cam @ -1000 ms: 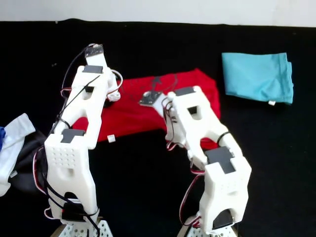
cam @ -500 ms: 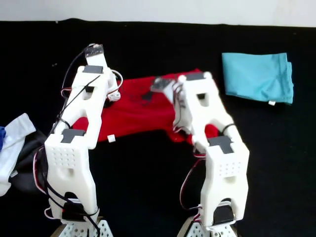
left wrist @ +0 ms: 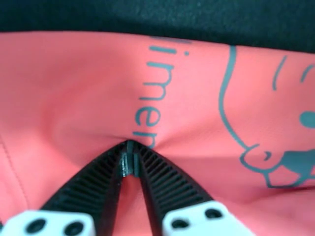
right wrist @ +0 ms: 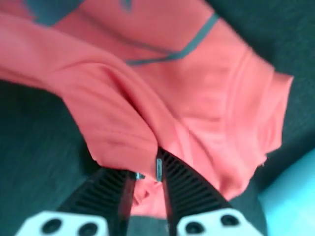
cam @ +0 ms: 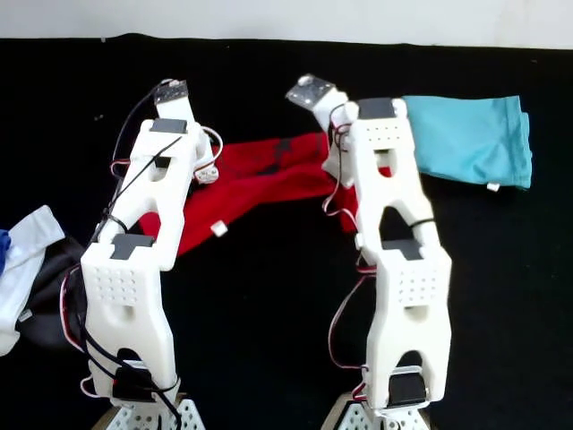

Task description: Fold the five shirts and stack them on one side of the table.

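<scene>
A red shirt (cam: 260, 179) with a dark printed drawing lies stretched across the black table (cam: 269, 296) between my two arms. My left gripper (left wrist: 131, 160) is shut, pinching a fold of the red shirt (left wrist: 88, 88) by its printed letters. My right gripper (right wrist: 146, 172) is shut on an edge of the red shirt (right wrist: 197, 93), which hangs lifted off the table. A folded light blue shirt (cam: 467, 139) lies at the far right. A heap of white, blue and dark shirts (cam: 27, 269) sits at the left edge.
The table's far edge meets a pale wall (cam: 286, 18) at the back. A small white tag (cam: 218, 229) shows at the red shirt's near edge. Bare black cloth lies in front of both arms.
My right arm has swung toward the back right, pulling the red shirt's edge up and across, so the shirt is drawn narrower. The left arm has stayed put.
</scene>
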